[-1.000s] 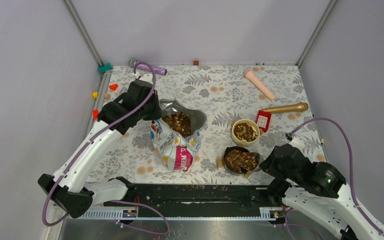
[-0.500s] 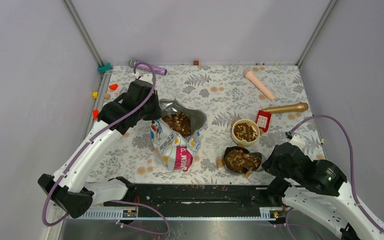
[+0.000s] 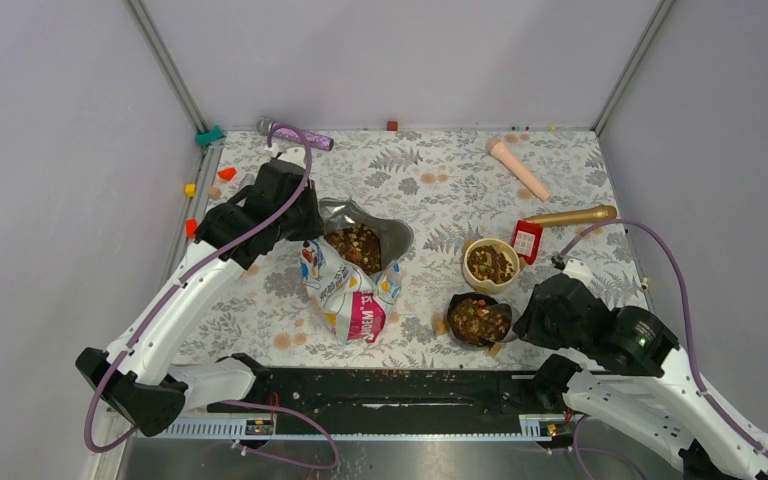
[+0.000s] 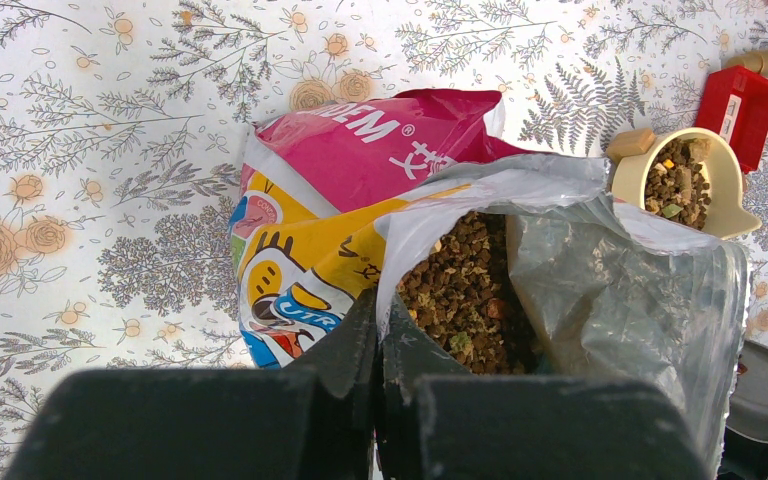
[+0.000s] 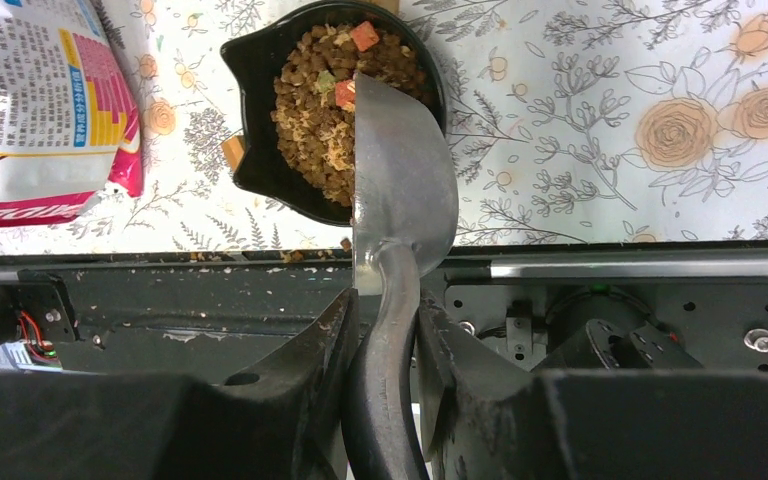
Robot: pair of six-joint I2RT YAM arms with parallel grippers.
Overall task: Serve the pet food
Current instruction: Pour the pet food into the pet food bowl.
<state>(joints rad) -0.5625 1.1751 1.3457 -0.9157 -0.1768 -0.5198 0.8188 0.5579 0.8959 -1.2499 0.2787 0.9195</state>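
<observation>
Pet food [image 5: 310,120], a heap of brown, tan and orange kibble, fills the black bowl [image 5: 250,100] near the front edge of the table. More of it lies in the cream bowl [image 4: 628,175] just behind and in the open mouth of the bag [image 4: 360,150] to the left. A metal scoop [image 5: 405,180] reaches over the black bowl's right side and covers part of the heap; whether it carries kibble cannot be told. My right gripper [image 5: 385,315] is clenched on the scoop's handle, one finger on each side. My left gripper [image 4: 380,320] is pinched on the near rim of the bag's clear lining, at the edge of the kibble inside. The bag, pink, yellow and white, stands upright with its mouth open upward. A small red box [image 4: 745,100] sits just beside the cream bowl. The surface is a white cloth [image 3: 440,180] printed with grey ferns and orange roses. On its far part lie a pink cone-shaped piece [image 3: 518,168], a gold rod [image 3: 570,216] and a purple tube [image 3: 295,133]. A black rail [image 3: 390,388] with loose crumbs runs along the near edge. Plain pale lilac walls [image 3: 400,60] enclose the table on three sides.
</observation>
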